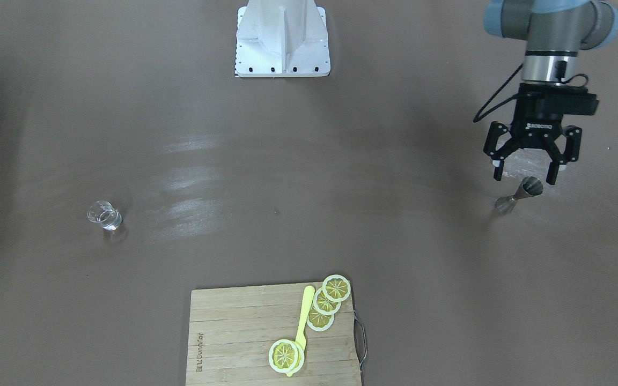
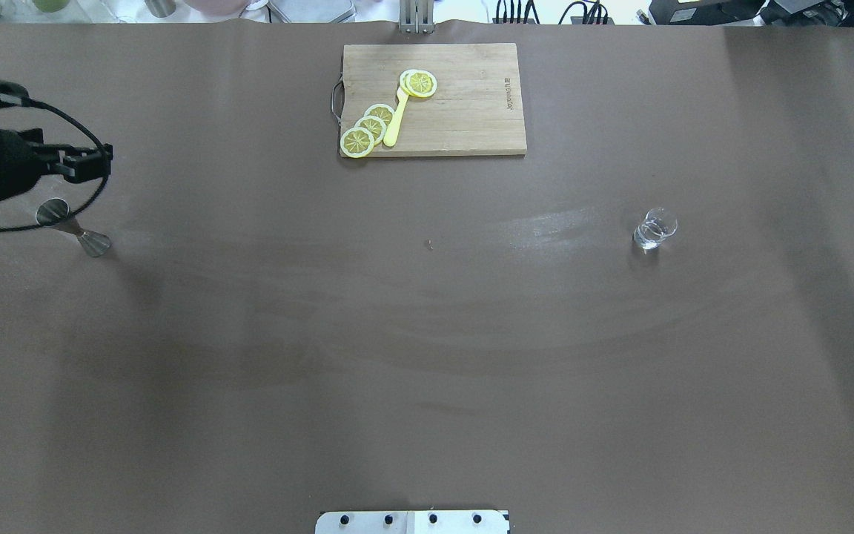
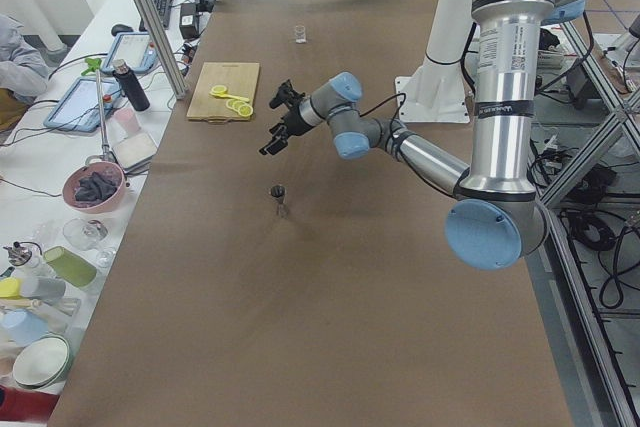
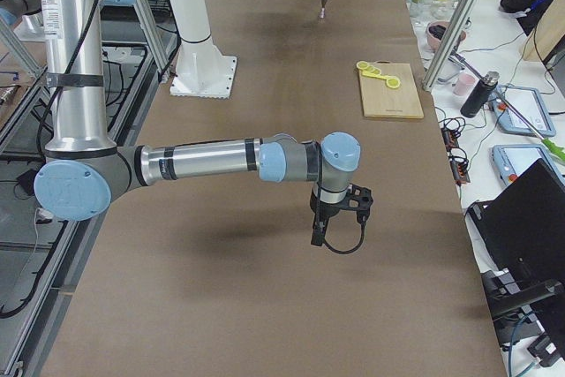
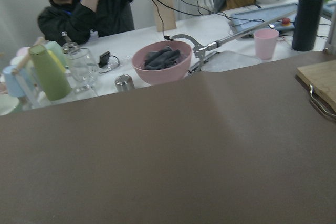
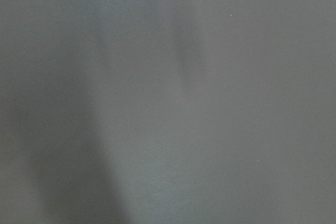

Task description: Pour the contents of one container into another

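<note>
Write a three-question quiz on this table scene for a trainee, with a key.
1. True or false: the left gripper is shut on the metal jigger.
2. What lies on the cutting board? A) lemon slices B) a sponge C) a bottle
3. Which container stands nearer the left gripper, the glass or the metal jigger?

Key: 1. False: it is open and does not touch the jigger. 2. A. 3. The metal jigger.
</note>
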{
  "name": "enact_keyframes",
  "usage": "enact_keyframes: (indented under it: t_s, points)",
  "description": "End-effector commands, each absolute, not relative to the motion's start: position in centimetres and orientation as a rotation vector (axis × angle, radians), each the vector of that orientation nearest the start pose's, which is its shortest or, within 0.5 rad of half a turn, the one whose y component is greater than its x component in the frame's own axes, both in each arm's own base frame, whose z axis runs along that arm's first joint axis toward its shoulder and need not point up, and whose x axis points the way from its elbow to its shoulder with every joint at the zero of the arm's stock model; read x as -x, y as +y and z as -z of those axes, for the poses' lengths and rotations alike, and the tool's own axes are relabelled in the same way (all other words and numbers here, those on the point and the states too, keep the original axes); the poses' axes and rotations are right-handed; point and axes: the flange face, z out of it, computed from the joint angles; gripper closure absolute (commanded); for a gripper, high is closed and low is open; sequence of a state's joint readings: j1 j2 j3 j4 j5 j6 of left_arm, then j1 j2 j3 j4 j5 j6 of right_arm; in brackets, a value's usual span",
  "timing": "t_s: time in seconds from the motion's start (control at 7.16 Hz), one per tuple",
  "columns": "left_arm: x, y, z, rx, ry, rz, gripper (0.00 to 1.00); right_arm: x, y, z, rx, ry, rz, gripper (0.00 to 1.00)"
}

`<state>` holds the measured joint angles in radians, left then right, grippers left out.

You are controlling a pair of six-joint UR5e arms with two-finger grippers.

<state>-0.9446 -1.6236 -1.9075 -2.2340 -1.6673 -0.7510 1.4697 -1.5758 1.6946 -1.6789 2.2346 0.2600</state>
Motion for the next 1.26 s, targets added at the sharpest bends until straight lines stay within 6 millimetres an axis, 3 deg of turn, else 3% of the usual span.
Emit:
enact_keyframes:
  t_s: [0.0,0.28,0.42,0.7,1.12]
  points:
    - [-10.1,-54.9,-45.9,-0.46,0.77,0.138,0.01,-2.3,-48.8,-62.8,0.125,-0.648,-0.157,0.0]
    - [-0.9,-55.6,-54.3,-0.105,0.743,0.381,0.01,-2.3,-48.7,-62.9,0.123,-0.649,-0.151,0.0]
    - [2.3,-55.2,-56.0,-0.03,0.733,0.424,0.01,-2.3,-48.7,-63.0,0.125,-0.648,-0.153,0.0]
    - [7.4,-53.5,-61.3,0.054,0.75,0.232,0.01,-2.3,-48.6,-63.0,0.127,-0.648,-0.154,0.0]
    - [8.1,-52.2,-63.1,-0.009,0.753,-0.005,0.01,-2.4,-48.1,-63.5,0.134,-0.644,-0.155,0.0]
